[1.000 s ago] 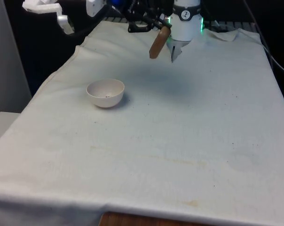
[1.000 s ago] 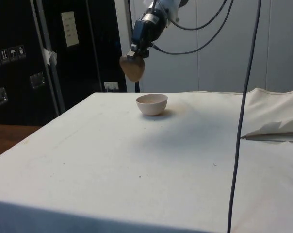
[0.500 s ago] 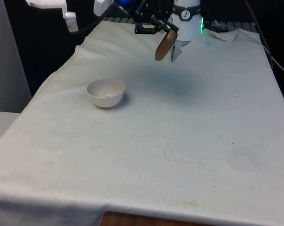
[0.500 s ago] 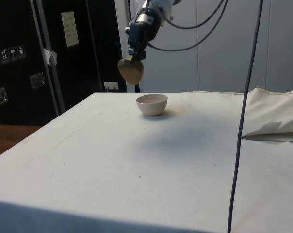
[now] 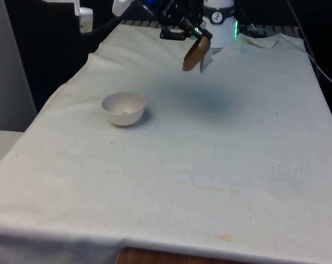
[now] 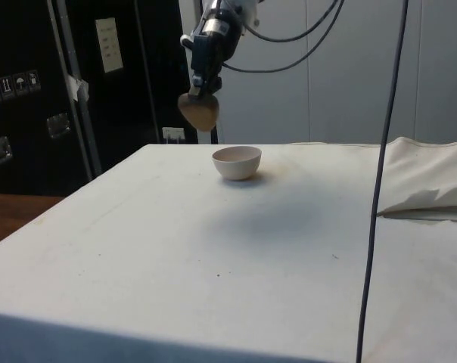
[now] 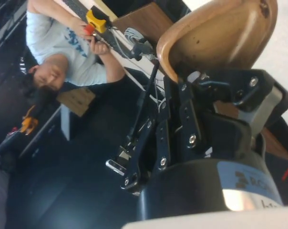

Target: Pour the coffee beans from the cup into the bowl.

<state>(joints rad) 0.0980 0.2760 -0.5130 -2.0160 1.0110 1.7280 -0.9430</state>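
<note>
**One cup aloft, one bowl on the table**

The two fingers [image 7: 201, 90] are clamped on the rim of a single brown wooden cup [image 5: 195, 54], which is held tilted in the air above the far part of the table [image 5: 221, 165]. In the side view the gripper [image 6: 200, 85] carries the cup [image 6: 197, 113] higher than, and just beside, the one white bowl [image 6: 237, 162]. The bowl [image 5: 123, 108] stands upright on the white cloth toward the front view's left, well apart from the cup, with a few dark specks inside it. One person in a light shirt [image 7: 63, 45], holding a yellow device, shows in the wrist view. Compared with one second earlier, the cup sits farther toward the front view's right; the bowl has not moved.
</note>
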